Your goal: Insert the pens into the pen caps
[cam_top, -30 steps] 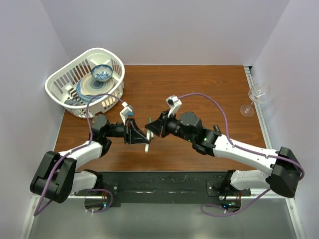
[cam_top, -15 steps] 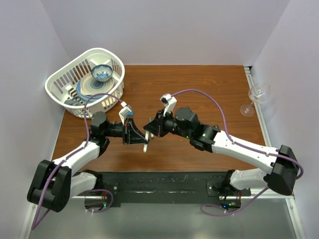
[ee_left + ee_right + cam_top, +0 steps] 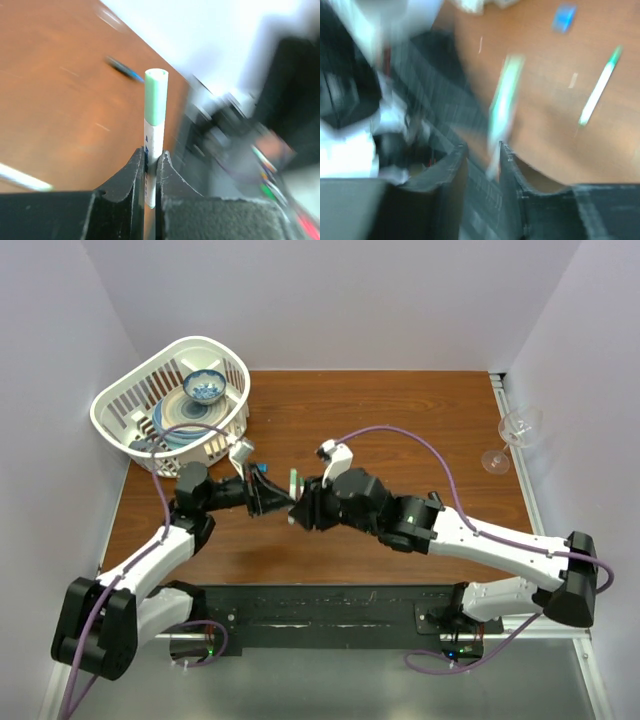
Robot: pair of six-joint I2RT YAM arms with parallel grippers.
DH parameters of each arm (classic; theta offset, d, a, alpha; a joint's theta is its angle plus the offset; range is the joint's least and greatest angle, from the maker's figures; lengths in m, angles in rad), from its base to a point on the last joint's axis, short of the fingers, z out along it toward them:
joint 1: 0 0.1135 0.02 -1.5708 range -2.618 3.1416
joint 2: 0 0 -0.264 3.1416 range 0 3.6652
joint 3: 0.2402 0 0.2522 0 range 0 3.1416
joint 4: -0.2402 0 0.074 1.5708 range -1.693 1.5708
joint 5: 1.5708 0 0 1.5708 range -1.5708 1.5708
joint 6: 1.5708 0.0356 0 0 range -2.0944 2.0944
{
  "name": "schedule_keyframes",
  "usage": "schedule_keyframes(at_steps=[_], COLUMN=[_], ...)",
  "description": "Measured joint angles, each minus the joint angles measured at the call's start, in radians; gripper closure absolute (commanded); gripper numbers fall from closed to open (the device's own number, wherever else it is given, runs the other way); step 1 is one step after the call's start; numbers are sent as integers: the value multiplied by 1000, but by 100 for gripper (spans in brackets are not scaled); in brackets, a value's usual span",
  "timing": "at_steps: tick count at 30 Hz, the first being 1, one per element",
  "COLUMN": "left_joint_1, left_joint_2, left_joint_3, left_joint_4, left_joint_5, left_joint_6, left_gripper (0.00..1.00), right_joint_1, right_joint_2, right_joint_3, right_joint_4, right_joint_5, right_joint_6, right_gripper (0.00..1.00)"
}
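One pen (image 3: 152,145) is held by the left gripper (image 3: 151,155). The two black fingers are shut tight on the white lower part of the pen, so it is stopped from slipping or turning. It is gripped low down, and that way the top end is left free for a cap. A green cap (image 3: 156,97) is seen on that top end. It looks pushed on all the way, though that is only a guess from the left wrist view.

The pen is held up in the air over the middle of the brown table (image 3: 400,410), between the two arms. Its long line runs crosswise to the left fingers. The capped end is pointed toward the back of the table, not at either arm. It is probably held like that so the cap can be met from the side by the other arm.

The right gripper (image 3: 481,147) is seen just beside the pen's lower white end. The right wrist view is badly blurred, but the fingers are seen apart, with a gap between them wider than the pen. Nothing seems to be squeezed by them. A blurry green and white streak, likely the same pen, is seen just past the fingers.

A second pen (image 3: 600,92) with a green end is laid flat on the table, well apart from the grippers. A blue cap (image 3: 564,17) is laid near it. These are likely meant for the next turns.
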Motion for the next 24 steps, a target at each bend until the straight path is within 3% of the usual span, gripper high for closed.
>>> schedule_keyframes(at_steps=[3, 6, 10, 19, 24], left_joint_1=[17, -8, -126, -356, -388], left_joint_2=[-13, -6, 67, 412, 539], left_joint_3=[42, 82, 177, 450, 487], left_joint_4=[-60, -177, -323, -534, -595], left_joint_5=[-190, -367, -567, -874, -964], left_joint_6=[32, 68, 84, 35, -26], left_gripper=[100, 100, 100, 100, 99], right_joint_1=[84, 93, 81, 81, 81], right_joint_2=[-20, -74, -158, -340, -397], right_joint_3=[61, 109, 134, -5, -48], right_joint_4=[-155, -238, -277, -316, -351], right_joint_5=[48, 117, 199, 306, 342], right_joint_6=[2, -10, -28, -32, -37], right_gripper=[45, 34, 20, 16, 16])
